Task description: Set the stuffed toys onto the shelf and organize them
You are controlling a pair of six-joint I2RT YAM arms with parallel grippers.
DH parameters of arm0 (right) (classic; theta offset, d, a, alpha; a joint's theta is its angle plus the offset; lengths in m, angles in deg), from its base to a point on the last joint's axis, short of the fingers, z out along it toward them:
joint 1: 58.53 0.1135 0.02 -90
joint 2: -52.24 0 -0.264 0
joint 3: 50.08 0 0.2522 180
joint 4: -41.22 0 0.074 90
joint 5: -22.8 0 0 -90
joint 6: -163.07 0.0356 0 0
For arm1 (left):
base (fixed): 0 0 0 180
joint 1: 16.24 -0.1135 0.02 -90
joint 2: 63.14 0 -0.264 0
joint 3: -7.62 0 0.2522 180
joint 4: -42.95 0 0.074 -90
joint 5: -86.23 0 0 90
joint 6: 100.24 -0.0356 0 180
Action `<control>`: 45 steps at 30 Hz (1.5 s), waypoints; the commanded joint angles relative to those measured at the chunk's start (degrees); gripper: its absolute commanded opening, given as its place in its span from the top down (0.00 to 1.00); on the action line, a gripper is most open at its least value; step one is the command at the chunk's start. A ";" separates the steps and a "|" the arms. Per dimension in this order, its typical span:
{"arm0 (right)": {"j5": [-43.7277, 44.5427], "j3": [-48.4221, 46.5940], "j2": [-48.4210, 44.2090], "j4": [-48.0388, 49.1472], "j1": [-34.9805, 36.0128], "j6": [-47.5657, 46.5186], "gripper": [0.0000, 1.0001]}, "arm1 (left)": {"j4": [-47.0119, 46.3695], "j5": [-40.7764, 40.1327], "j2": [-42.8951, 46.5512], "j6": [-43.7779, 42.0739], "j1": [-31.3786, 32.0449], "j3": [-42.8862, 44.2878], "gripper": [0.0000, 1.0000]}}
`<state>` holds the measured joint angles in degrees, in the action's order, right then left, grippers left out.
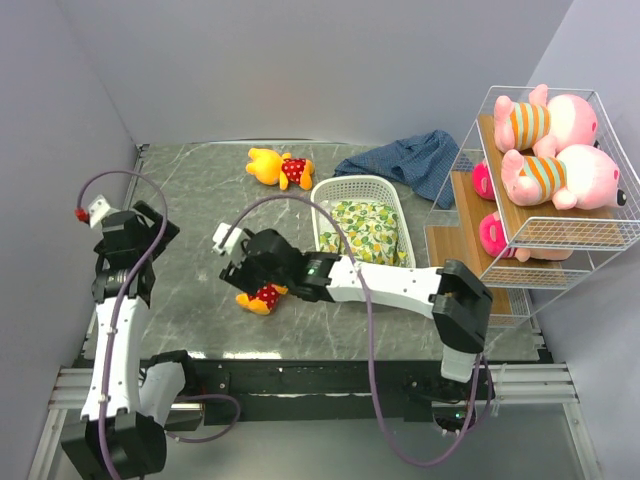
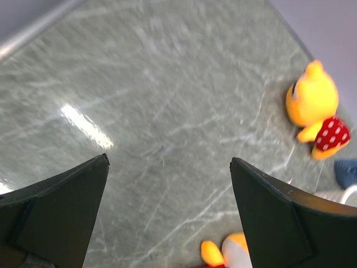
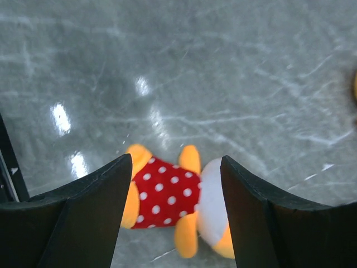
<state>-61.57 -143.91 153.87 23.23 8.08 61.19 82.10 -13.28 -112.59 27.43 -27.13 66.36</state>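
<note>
Standing on the grey bench between the near bear and the shelf is a white slotted basket. A heap of blue fabric lies just behind the basket, reaching toward the shelf's foot. The far bear, yellow in a red dotted top, lies alone near the back wall, left of the basket.

The right tool reaches across to the middle of the bench, its fingers spread wide. It hangs over the near bear, which lies flat on the marble and shows in the gap between the fingers in the wrist view. The tool holds nothing, and I cannot tell whether either finger touches the plush. The left tool is likewise spread and empty, poised above bare bench at the left side, well apart from both bears.

The basket holds a folded lemon-print cloth that fills most of it. The shelf stands at the right edge. Its wire-walled top tier carries two pigs in orange-striped shirts, side by side and touching. Two pink dolls sit on the lower planks, partly hidden under the top tier.
</note>
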 commanded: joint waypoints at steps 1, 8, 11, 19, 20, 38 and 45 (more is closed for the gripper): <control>1.49 -0.61 4.54 -4.56 1.68 4.23 0.29 | -0.34 -7.61 3.66 1.70 0.09 3.54 0.04; 2.54 -1.66 9.29 -5.61 3.26 3.01 0.32 | 0.11 -12.45 4.63 2.76 0.00 6.80 0.04; 5.87 -2.54 11.14 -7.36 4.05 1.60 0.34 | -0.86 -14.03 4.10 1.79 0.00 5.74 0.04; 7.82 2.89 10.18 -7.46 5.37 -0.34 0.32 | -3.42 -8.86 2.09 1.27 -0.09 2.67 0.04; 7.99 3.34 10.17 -7.03 5.29 -0.42 0.32 | -3.33 -8.33 1.56 1.27 -0.18 2.75 0.04; 9.76 6.95 5.62 -4.29 7.39 -0.86 0.90 | -4.02 -3.41 -2.05 -0.40 -0.09 3.11 0.04; 9.05 2.13 -3.18 -10.61 6.87 1.59 1.00 | -7.45 5.64 -0.82 -3.48 0.00 1.52 0.04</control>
<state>-52.24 -137.97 158.31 16.17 15.21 61.48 78.93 -14.01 -114.69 26.73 -27.16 68.76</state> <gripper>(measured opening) 0.023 0.967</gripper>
